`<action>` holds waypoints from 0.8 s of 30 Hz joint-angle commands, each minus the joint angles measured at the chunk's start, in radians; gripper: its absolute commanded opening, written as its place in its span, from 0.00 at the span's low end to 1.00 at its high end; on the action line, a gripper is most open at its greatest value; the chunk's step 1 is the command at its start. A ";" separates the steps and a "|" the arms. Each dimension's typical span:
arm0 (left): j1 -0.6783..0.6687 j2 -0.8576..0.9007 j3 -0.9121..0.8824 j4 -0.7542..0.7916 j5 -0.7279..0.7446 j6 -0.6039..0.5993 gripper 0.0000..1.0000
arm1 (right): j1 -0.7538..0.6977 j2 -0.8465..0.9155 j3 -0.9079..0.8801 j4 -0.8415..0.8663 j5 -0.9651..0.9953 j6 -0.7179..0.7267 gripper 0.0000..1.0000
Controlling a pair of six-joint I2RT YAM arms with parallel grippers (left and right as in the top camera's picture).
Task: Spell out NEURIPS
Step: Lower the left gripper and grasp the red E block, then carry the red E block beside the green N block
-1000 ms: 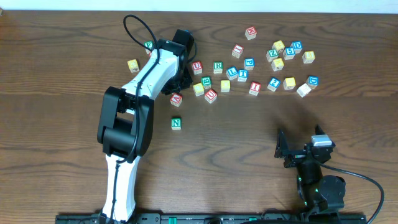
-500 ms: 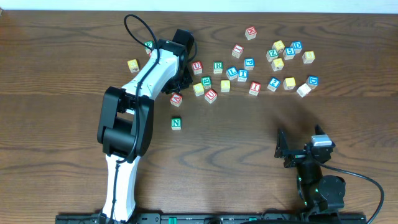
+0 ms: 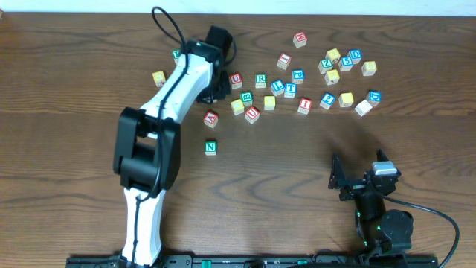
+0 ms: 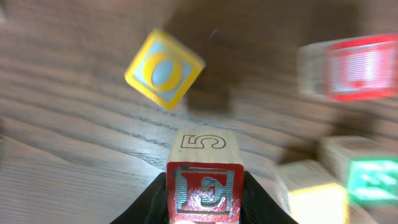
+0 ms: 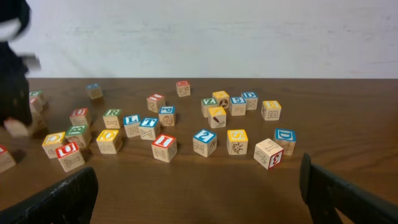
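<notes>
Red-bordered E cube (image 4: pixel 203 186) sits clamped in the closed left claw (image 4: pixel 204 202) near the bench's (image 3: pixel 74 112) far edge; carry it high, seat it squarely beside the N cube (image 3: pixel 210 147); right claw (image 3: pixel 359 170) gapes empty.

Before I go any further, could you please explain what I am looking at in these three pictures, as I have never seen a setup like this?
These are two robot arms at a wooden table. One picture looks straight down from above; the other two come from a camera on each arm's wrist, so each shows its own end effector, the two-finger claw. Small wooden letter cubes lie scattered on the table; a green N cube sits apart from them. The left arm reaches into the cluster, and the left end effector is shut on a red-bordered E cube. The right end effector sits away from the cubes, open and empty.
</notes>
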 commanded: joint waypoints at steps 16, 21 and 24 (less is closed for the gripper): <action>-0.055 -0.522 0.050 -0.337 -0.008 0.144 0.19 | 0.005 -0.005 -0.001 -0.005 -0.002 0.009 0.99; -0.109 -0.544 0.041 -0.496 -0.008 0.125 0.09 | 0.005 -0.005 -0.001 -0.005 -0.002 0.009 0.99; -0.149 -0.544 -0.019 -0.520 -0.009 0.081 0.08 | 0.005 -0.005 -0.001 -0.005 -0.002 0.009 0.99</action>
